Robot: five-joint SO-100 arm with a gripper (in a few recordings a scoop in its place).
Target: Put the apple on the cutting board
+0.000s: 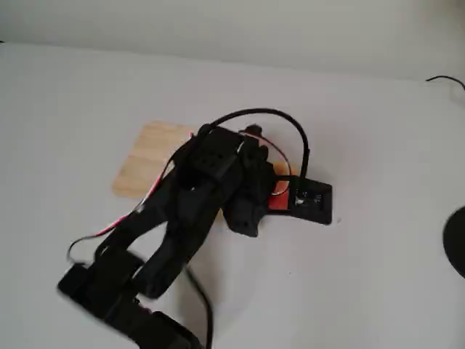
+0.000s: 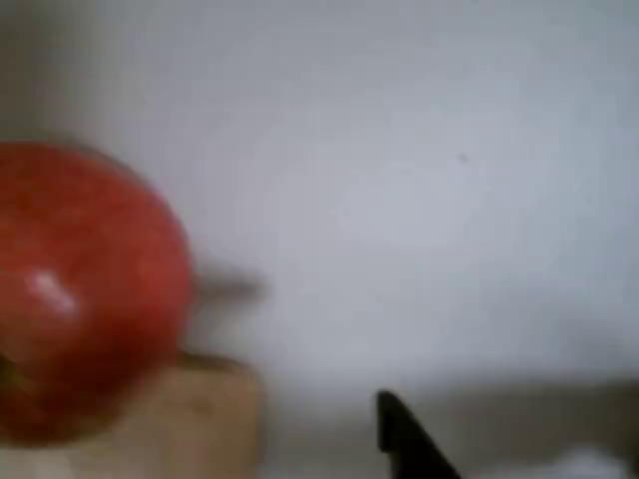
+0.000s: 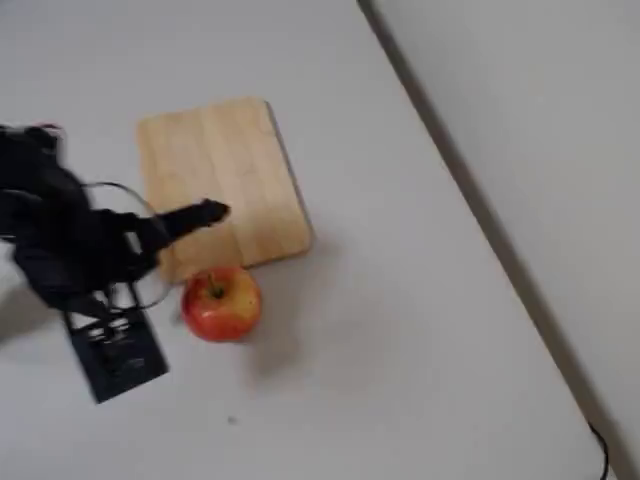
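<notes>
The apple (image 3: pixel 222 303) is small and round, red over most of its skin with a yellow-orange patch near the top and a short dark stem standing up from the dimple. It sits on the white worktop (image 3: pixel 420 330) just off the near short edge of the cutting board (image 3: pixel 222 175), close enough that I cannot tell whether it touches the wood. The board is pale, with rounded corners and lengthwise grain strips, and lies flat. In my wrist view the apple (image 2: pixel 85 289) fills the left side as a blurred red ball with a small white glint, a corner of the board (image 2: pixel 190 424) beneath it, and one dark tip of my fingers (image 2: pixel 404 439) pokes up from the lower edge. From the fixed view beside me, one of my fingers (image 3: pixel 200 215) reaches over the board's near corner, beside the apple and not around it; the rest is motion-blurred, so I cannot tell whether they are spread or closed. In the other fixed view my own arm (image 1: pixel 196 196) covers most of the board (image 1: pixel 149 156) and leaves only a red sliver of apple (image 1: pixel 278 196) showing.
</notes>
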